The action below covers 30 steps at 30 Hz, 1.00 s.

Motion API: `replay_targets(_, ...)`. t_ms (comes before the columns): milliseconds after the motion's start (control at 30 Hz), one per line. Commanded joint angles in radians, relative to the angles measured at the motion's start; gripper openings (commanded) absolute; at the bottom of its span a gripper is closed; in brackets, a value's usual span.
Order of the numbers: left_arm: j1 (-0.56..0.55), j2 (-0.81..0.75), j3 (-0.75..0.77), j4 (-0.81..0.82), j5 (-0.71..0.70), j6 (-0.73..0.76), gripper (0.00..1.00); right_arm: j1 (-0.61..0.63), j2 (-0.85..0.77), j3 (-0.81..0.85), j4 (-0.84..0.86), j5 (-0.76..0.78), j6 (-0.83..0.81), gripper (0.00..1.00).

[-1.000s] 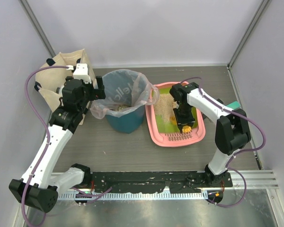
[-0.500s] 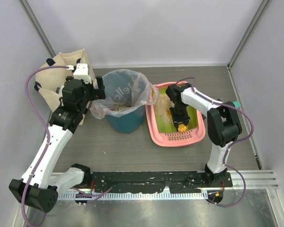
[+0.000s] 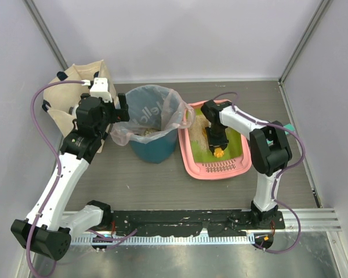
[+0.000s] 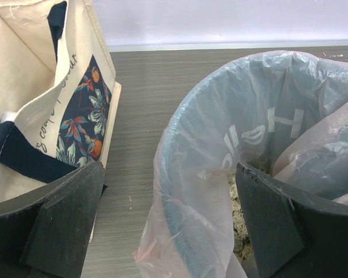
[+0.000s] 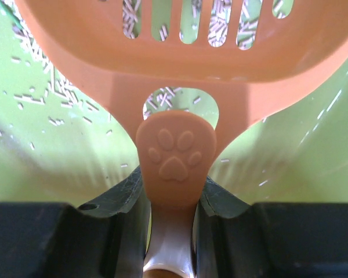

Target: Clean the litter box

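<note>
The pink litter box (image 3: 187, 155) lies right of centre, with beige litter (image 3: 201, 125) heaped at its far end and a slotted ledge at its near end. My right gripper (image 3: 216, 141) reaches down into it, shut on the handle of an orange slotted scoop (image 3: 219, 153). The right wrist view shows the paw-print handle (image 5: 175, 152) pinched in the gripper (image 5: 173, 200), and the scoop's slotted bowl over the lime-green floor (image 5: 40, 150) strewn with litter grains. My left gripper (image 4: 168, 226) is open, held up in the air beside the teal bin (image 4: 180, 191).
The teal bin (image 3: 152, 128), lined with a clear bag, stands left of the litter box and holds some litter. A beige tote bag (image 3: 75, 92) with a floral panel sits at the far left. Grey walls enclose the table.
The right arm has swung the scoop leftward and slightly farther inside the litter box. The left arm has stayed still.
</note>
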Motion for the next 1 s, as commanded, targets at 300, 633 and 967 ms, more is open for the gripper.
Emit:
replay_targets(300,-0.008,-0.023,0.011,0.036,0.010,0.016,1.00,-0.007,0.001,-0.039,0.164,0.083,0.053,0.01)
replay_targets(633,-0.017,-0.023,0.011,0.036,0.011,0.013,1.00,-0.007,-0.043,-0.177,0.362,0.096,0.049,0.01)
replay_targets(967,-0.023,-0.020,0.009,0.039,0.025,0.007,1.00,-0.005,-0.066,-0.222,0.468,0.141,0.022,0.01)
